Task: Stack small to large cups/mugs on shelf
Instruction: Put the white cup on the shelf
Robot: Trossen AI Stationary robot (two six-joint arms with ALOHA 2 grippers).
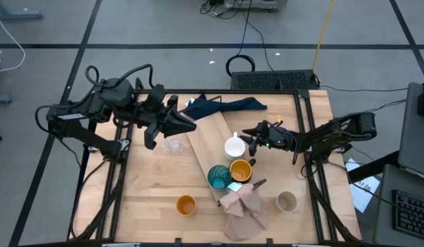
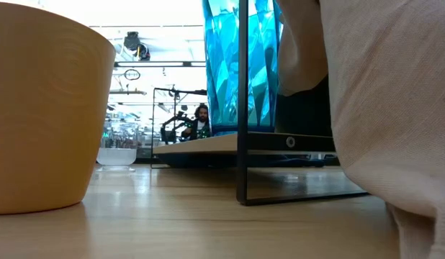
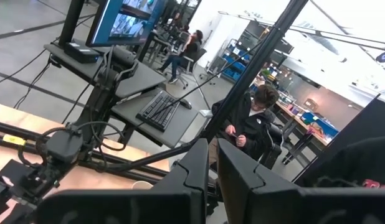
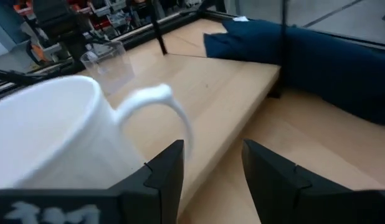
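Note:
The pale wood shelf (image 1: 208, 144) lies slantwise on the table. On it stand the white mug (image 1: 234, 147), the mustard-yellow mug (image 1: 240, 170) and the teal cup (image 1: 219, 177). The clear glass (image 1: 173, 145), the orange cup (image 1: 186, 204) and the beige-grey cup (image 1: 287, 202) stand on the table. My right gripper (image 1: 252, 139) is open beside the white mug; in the right wrist view the mug's handle (image 4: 171, 106) curves just ahead of its fingers (image 4: 208, 180). My left gripper (image 1: 188, 124) is shut and hovers above the shelf's far end, beyond the glass. My right gripper comes level from the table's right at the white mug's handle (image 4: 180, 124), one finger (image 4: 164, 171) close under it. I cannot tell whether it touches the handle. The mug stands upright on the shelf.
A dark blue cloth (image 1: 226, 105) lies at the shelf's far end. A pinkish-beige cloth (image 1: 243, 209) is bunched at its near end, beside the teal cup. In the low view the shelf's black leg (image 2: 242, 101) stands before the teal cup (image 2: 222, 65). People sit in the room behind.

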